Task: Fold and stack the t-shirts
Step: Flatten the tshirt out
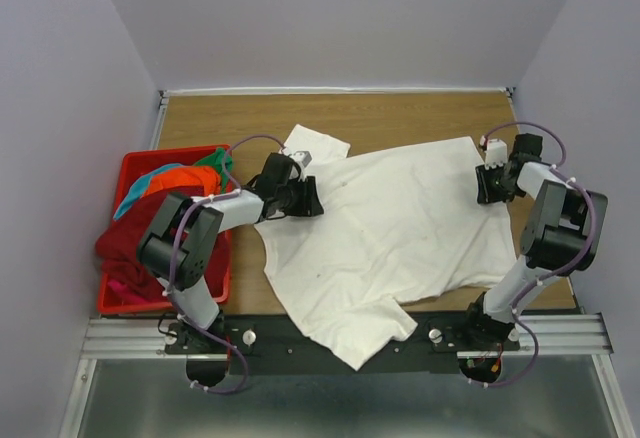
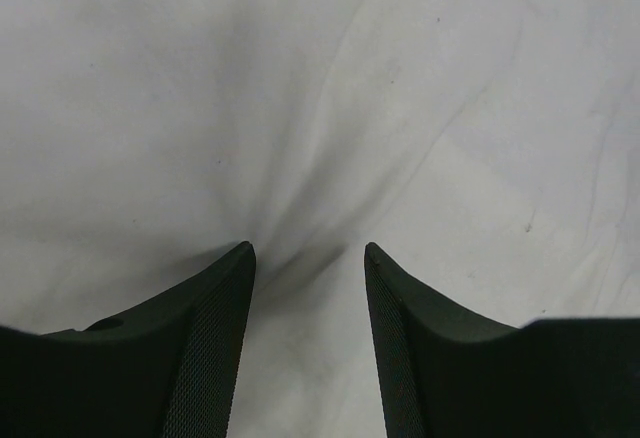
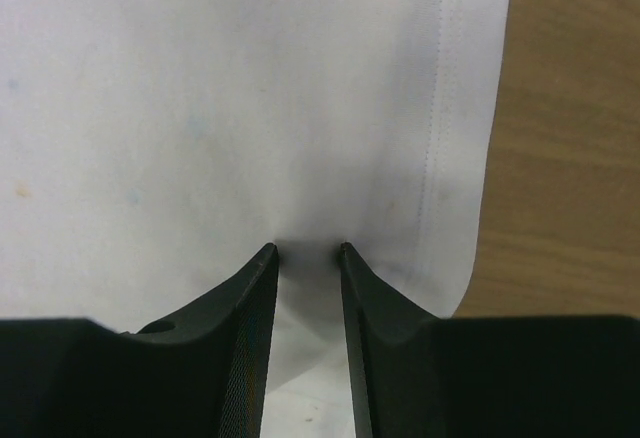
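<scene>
Two grippers, both mine, rest on the white t-shirt (image 1: 400, 228), which lies spread sideways across the wooden table (image 1: 400, 118), one sleeve hanging over the near edge. Only the overhead view shows this layout. It also shows the red basket (image 1: 108, 303) at the table's left end, holding dark red (image 1: 115, 248), orange (image 1: 180, 178), teal (image 1: 140, 193) and green (image 1: 215, 161) shirts.

That view hides my fingertips, so the wrist cameras fill them in. My left gripper (image 2: 308, 250) presses on the shirt's left side with its fingers clearly apart. Creases run into the gap, but nothing is clamped. My right gripper (image 3: 305, 248) sits at the far right corner, just inside the stitched hem (image 3: 440, 158), with bare wood beside it. Its fingers stand at a slim gap with a ridge of cloth between them. I cannot tell whether that cloth is actually pinched.
</scene>
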